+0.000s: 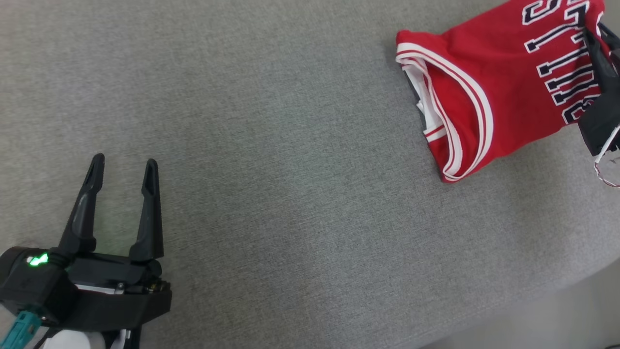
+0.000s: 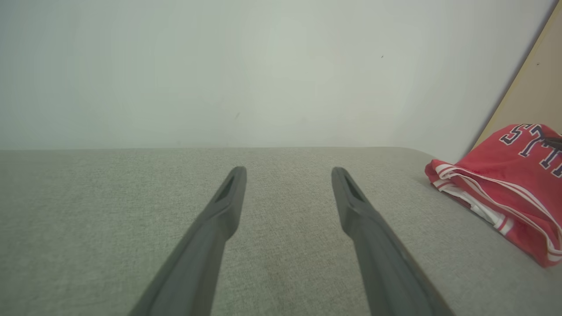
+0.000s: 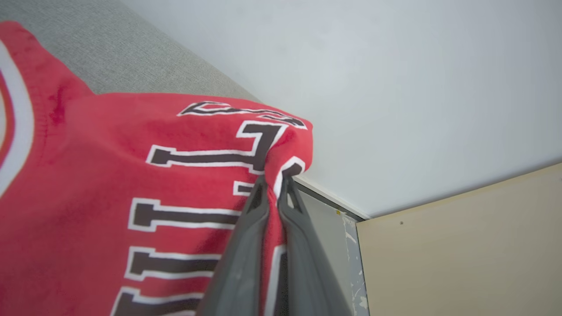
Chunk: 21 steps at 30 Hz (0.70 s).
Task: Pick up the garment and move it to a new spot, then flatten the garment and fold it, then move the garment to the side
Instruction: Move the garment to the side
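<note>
A pale wall (image 2: pixel 263 66) and a beige panel (image 3: pixel 461 254) back the grey fabric counter (image 1: pixel 290 169). The folded red jersey (image 1: pixel 484 87), white-trimmed with dark lettering, lies far right, its edge pinched in the closed right pincer (image 3: pixel 274 182). The left pincer (image 1: pixel 125 161) hovers open, well apart.

Red jersey (image 1: pixel 494 82) with white-striped trim at the openings and dark block letters outlined in white. It is folded into a loose bundle, layered trim edges toward the robot's left, a white inner layer peeking out. It lies at the far right of the grey fabric surface (image 1: pixel 290 169), its lettered edge raised and pinched in the right gripper (image 3: pixel 274 182).
</note>
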### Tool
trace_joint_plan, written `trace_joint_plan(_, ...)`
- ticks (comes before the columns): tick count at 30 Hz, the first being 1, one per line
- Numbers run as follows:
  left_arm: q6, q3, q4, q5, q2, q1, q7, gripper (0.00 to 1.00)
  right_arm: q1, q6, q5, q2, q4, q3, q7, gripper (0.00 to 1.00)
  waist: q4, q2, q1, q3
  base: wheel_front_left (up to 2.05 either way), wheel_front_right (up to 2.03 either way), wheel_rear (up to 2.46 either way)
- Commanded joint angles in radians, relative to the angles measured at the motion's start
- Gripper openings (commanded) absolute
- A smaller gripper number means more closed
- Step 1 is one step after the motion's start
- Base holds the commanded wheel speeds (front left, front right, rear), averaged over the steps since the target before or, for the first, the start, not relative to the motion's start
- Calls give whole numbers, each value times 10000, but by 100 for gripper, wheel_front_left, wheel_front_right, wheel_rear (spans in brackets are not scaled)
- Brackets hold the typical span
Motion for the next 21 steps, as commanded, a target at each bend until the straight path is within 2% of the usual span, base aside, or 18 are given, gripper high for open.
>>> trace_joint_plan(1, 12, 31, -94, 36, 92, -114, -3, 100, -79, -30, -79, -89, -156, 52, -83, 0, -333, -2, -2, 346, 0, 0, 0)
trace_joint_plan(7, 10, -3, -156, -56, 199, -237, -3, 100, 40, -30, -518, -396, -831, -129, -311, 0, -422, -2, -2, 540, 0, 0, 0)
trace_joint_plan(15, 10, -47, -35, -150, 202, -242, -2, 100, 550, -30, -1286, -55, -1324, -1010, -255, 0, -376, -2, -2, 455, 0, 0, 0)
trace_joint_plan(16, 10, -65, -8, -155, 186, -240, -2, 100, 622, -30, -1392, -35, -1365, -1080, -195, 18, -350, -2, -2, 426, 0, 0, 0)
trace_joint_plan(17, 10, -98, 22, -161, 169, -243, -2, 100, 697, -30, -1486, -24, -1388, -1166, -172, 40, -309, -2, -2, 383, 0, 0, 0)
trace_joint_plan(18, 10, -98, 22, -161, 169, -243, -2, 100, 697, -30, -1486, -24, -1388, -1166, -172, 40, -309, -2, -2, 383, 0, 0, 0)
trace_joint_plan(19, 10, -121, 43, -162, 154, -236, -2, 100, 755, -30, -1559, 29, -1478, -1219, -232, 50, -281, -2, -2, 347, 0, 0, 0)
trace_joint_plan(20, 10, -135, 66, -176, 140, -229, -2, 100, 814, -30, -1623, 82, -1503, -1321, -222, 100, -244, -2, -2, 301, 0, 0, 0)
trace_joint_plan(21, 11, -159, 95, -188, 117, -221, -2, 100, 908, -30, -1653, 139, -1508, -1421, -198, 100, -200, -2, -2, 244, 0, 0, 0)
